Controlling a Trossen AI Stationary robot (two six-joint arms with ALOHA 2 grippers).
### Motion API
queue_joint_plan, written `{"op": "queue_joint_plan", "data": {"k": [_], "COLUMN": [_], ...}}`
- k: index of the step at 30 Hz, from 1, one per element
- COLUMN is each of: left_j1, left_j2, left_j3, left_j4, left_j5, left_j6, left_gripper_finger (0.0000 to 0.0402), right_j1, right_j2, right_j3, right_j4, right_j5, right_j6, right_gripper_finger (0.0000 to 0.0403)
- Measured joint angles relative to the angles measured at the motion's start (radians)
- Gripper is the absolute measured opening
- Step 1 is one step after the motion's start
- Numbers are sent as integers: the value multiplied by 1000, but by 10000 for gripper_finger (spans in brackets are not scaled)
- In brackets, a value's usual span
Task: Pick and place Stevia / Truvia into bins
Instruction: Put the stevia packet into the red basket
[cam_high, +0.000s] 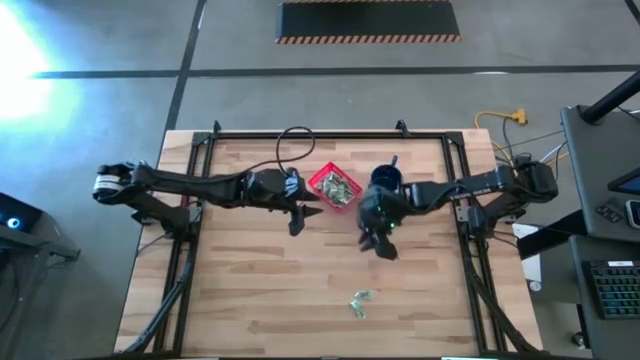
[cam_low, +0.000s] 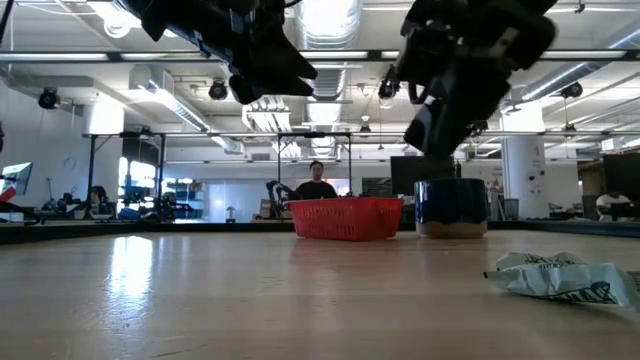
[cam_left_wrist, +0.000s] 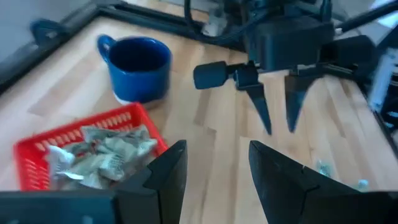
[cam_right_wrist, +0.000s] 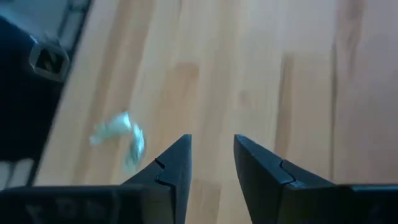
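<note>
Both grippers above the table, holding nothing
Right gripper (cam_high: 378, 243) parted at frame centre; left gripper (cam_high: 299, 218) parted (beside red basket (cam_high: 334, 187)); sachets (cam_high: 360, 303) lower centre

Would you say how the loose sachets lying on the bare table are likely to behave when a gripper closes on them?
The sachets look crumpled and thin, so they would probably bend, not stay stiff. Being small paper packets, they seem light and may slide on the smooth table if nudged.
</note>
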Motion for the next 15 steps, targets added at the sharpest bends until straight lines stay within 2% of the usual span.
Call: {"op": "queue_joint_plan", "data": {"k": [6,11,15], "left_j1": [-7,-62,-108], "left_j2": [44,99,140], "left_j3": [-1,-1,4], "left_j4": [63,158,173], "left_j5": [147,155,137], "left_j6": [-42,-120,-199], "left_gripper_finger": [156,156,155], "right_j1": [87,116,157], "right_j2": [-11,-52,-93], "right_j3": [-37,-95,-163], "right_j4": [-96,-132,-97], "right_j5": [96,65,38], "right_j6": [30,38,24], "right_gripper_finger": [99,90,83]}}
